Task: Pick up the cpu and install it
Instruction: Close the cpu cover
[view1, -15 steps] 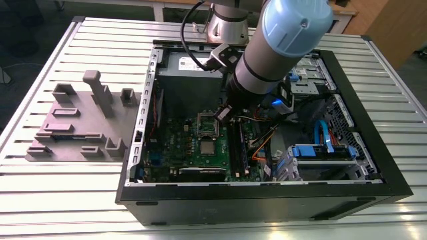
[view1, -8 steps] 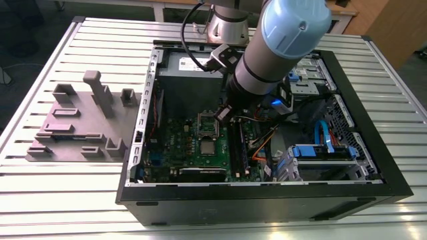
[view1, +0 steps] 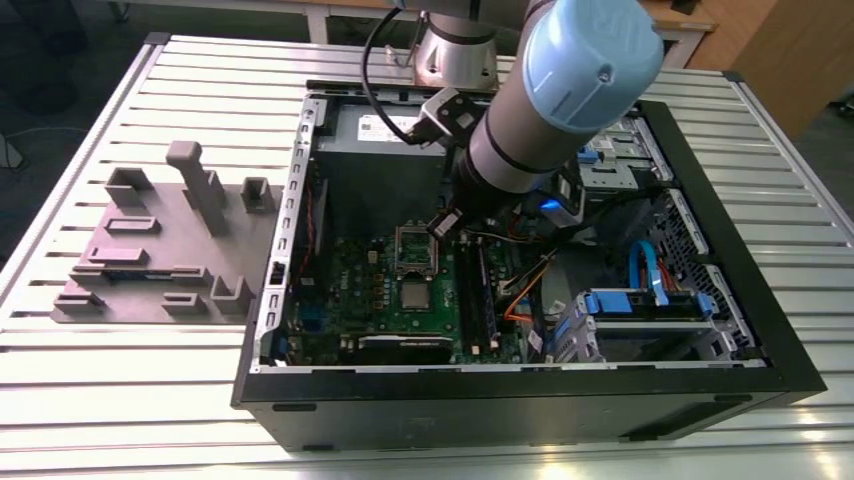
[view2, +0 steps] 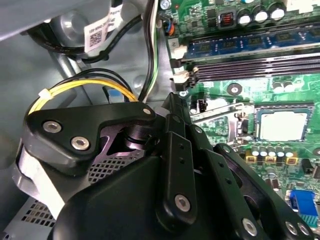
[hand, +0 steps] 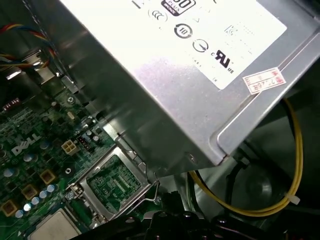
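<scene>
Silver slats of a table (view1: 160, 380) are holding up an open black computer case (view1: 534, 400). Inside, the cpu (view1: 418, 296) is lying flat on the green motherboard (view1: 387, 300), just beside the open socket frame (view1: 414, 247). Above that frame the gripper (view1: 443, 228) is hanging; it is fully shut.

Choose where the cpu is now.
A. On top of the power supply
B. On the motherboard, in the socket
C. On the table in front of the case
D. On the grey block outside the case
B: in the exterior view the cpu lies flat on the green motherboard, in the socket with its frame open.
</scene>
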